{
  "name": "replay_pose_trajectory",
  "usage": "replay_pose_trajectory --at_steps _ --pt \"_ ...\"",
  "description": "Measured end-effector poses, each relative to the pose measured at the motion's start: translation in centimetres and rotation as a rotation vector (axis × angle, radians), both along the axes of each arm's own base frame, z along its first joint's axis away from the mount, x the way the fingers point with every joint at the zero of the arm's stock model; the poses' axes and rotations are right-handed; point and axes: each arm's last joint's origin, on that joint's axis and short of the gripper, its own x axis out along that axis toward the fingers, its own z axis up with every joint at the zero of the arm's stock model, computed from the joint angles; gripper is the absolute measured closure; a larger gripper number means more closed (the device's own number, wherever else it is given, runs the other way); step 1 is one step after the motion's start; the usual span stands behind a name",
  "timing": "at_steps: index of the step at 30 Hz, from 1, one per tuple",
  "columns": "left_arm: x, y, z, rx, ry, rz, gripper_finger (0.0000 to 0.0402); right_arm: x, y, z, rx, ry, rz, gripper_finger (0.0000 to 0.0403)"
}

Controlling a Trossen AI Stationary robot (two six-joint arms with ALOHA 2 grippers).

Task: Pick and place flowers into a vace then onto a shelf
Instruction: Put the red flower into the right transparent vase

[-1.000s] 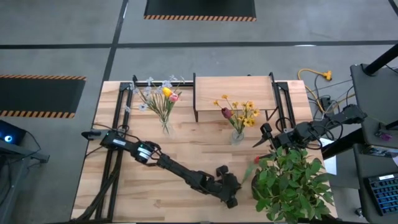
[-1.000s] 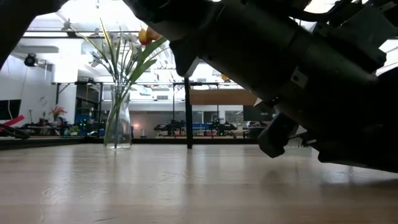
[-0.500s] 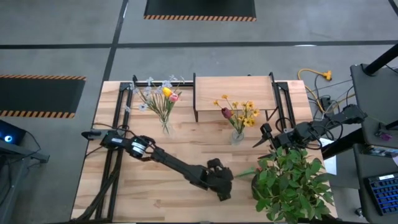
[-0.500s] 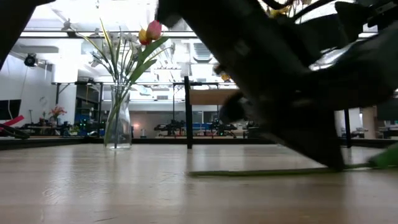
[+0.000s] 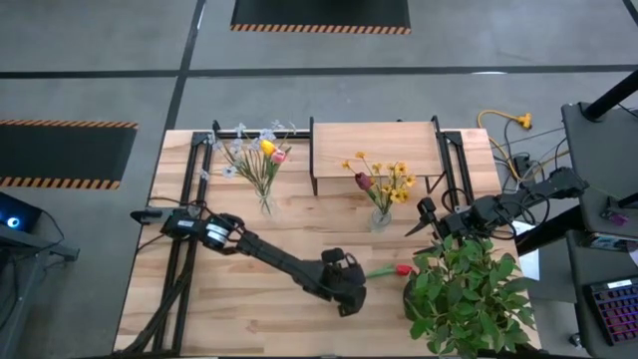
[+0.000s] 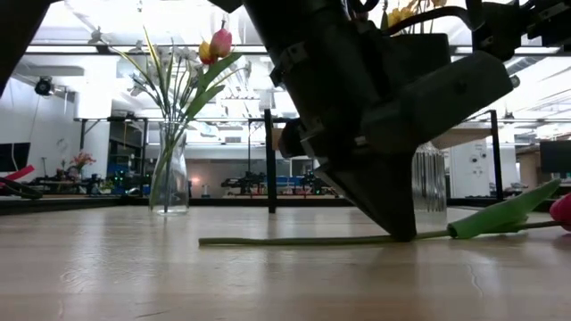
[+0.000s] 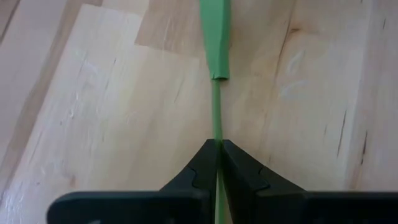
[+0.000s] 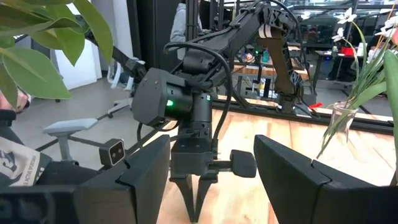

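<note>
A red tulip with a long green stem lies on the tabletop left of the bushy plant. My left gripper stands over that stem, shut on it. The low view shows the stem along the wood, with the leaf and red head raised a little. My right gripper waits open near the table's right edge, right of the vases. One glass vase holds pale sprigs and yellow and pink tulips. Another vase holds yellow blossoms and a dark red tulip. The shelf stands at the far edge. My left gripper pinches the tulip's bare stem between its two fingertips, below the leaf. The fingers come from above, pointing down, across the stem. The stem's cut end rests on the table and the head end is slightly raised.
A bushy green plant fills the table's near right corner, close to the tulip's head. Black frame rails run along the left side. Bare wood lies left of and nearer than my left gripper.
My left gripper has moved toward the table's left edge and slightly toward the far edge. It has dragged the tulip by the stem along the wood, away from the bushy plant. The stem has swung to lie roughly left to right.
</note>
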Motion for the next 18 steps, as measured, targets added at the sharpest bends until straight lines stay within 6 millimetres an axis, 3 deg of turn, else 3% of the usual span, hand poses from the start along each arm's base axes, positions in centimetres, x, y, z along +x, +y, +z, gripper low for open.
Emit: replay_pose_trajectory --at_steps 8,18 --pt "0.1 0.4 0.0 -0.013 0.005 0.011 0.0380 0.0 0.0 0.0 0.001 0.001 0.000 0.0179" --pt "-0.7 1.0 1.0 -0.025 0.082 0.000 0.0290 0.0 0.0 0.0 0.002 0.003 0.000 0.0179"
